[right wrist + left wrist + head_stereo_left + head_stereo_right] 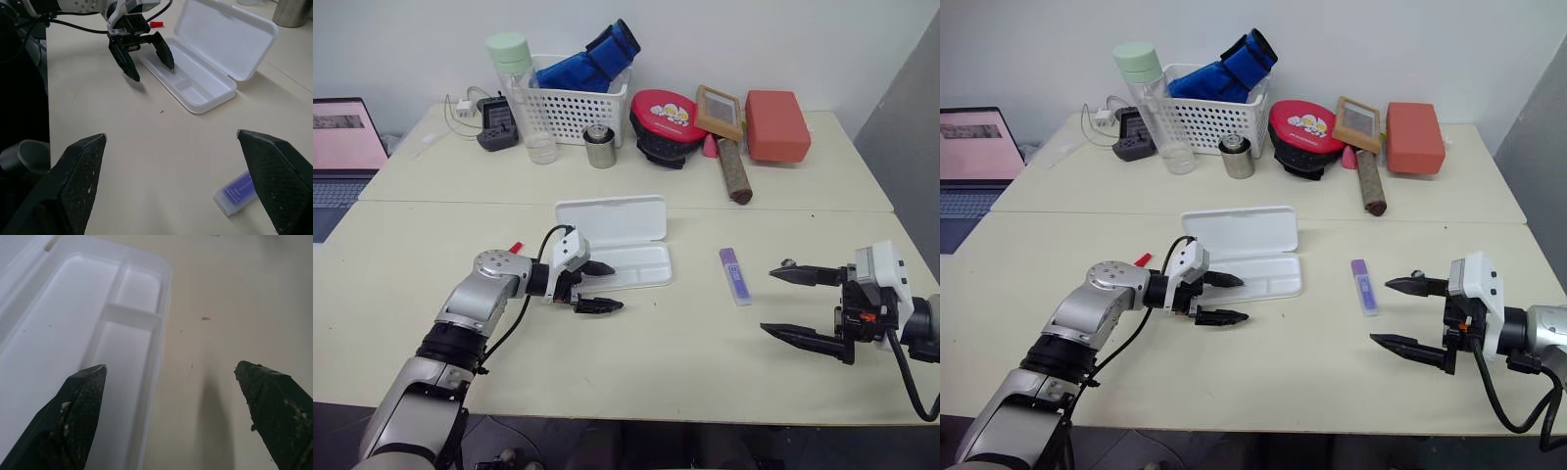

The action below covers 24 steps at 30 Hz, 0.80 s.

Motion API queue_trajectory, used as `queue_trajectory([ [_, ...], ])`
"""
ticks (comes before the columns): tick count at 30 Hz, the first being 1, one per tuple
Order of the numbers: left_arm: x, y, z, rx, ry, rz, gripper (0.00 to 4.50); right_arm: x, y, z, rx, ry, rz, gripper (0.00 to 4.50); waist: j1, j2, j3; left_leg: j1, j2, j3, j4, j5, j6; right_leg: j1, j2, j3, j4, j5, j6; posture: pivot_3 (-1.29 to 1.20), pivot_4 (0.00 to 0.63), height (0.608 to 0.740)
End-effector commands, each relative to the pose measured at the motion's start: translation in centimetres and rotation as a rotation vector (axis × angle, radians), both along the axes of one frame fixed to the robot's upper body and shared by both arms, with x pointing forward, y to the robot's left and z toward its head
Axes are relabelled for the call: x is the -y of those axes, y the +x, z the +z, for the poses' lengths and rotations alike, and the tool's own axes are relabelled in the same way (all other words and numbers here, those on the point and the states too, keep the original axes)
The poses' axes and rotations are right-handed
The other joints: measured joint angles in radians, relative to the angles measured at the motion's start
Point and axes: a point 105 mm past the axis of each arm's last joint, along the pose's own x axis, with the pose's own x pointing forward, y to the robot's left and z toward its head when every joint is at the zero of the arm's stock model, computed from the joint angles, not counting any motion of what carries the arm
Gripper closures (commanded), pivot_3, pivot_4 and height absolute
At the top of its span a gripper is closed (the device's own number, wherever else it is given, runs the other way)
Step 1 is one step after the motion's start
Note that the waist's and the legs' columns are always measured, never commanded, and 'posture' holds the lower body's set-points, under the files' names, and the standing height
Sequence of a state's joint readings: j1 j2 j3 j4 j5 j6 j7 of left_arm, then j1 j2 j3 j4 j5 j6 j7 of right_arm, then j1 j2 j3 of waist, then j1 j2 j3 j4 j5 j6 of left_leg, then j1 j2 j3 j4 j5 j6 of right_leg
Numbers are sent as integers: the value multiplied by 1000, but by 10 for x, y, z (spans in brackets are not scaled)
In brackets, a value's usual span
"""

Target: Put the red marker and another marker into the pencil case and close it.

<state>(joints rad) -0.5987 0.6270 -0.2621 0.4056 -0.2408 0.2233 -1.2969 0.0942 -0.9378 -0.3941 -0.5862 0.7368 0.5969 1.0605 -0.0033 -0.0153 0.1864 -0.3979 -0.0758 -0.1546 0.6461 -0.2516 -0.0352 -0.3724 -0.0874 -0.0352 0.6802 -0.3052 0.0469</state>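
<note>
The pencil case [642, 267] lies open at mid-table, its lid [612, 217] flat behind an empty divided tray [73, 333]. My left gripper [615, 287] is open and empty at the tray's left front corner, with one finger over the tray and the other over the bare table. Only the red tip of the red marker [516, 247] peeks out behind my left arm. The short purple marker [735, 275] lies to the right of the case. My right gripper [769, 302] hovers open and empty just right of that marker, pointing left.
Along the far side of the table stand a white lattice basket [570, 110], a green-capped bottle [514, 78], a metal can [600, 147], a red round pouch [666, 119], a framed picture [718, 111], a brown cylinder [734, 174] and a red box [776, 125]. A laptop [337, 147] sits far left.
</note>
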Motion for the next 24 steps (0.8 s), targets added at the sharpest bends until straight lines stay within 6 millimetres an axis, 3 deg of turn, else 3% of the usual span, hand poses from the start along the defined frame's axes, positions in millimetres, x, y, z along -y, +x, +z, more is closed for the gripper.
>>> queue_trajectory([
  [1,2,3,-2,23,26,-17,201,-3,-4,11,53,5,5,0,0,0,0,0,0,0,0,0,0,0,0,0,0,0,0,0,150,740],
  [13,5,2,-3,20,4,-25,1584,-2,-5,15,59,11,-13,0,0,0,0,0,-1,-1,1,0,0,1,0,0,0,1,1,0,150,740],
  [24,7,0,-4,15,-7,-28,3673,0,-5,16,58,10,-13,0,-2,0,0,1,-1,-1,1,0,0,1,0,0,0,1,1,0,150,740],
])
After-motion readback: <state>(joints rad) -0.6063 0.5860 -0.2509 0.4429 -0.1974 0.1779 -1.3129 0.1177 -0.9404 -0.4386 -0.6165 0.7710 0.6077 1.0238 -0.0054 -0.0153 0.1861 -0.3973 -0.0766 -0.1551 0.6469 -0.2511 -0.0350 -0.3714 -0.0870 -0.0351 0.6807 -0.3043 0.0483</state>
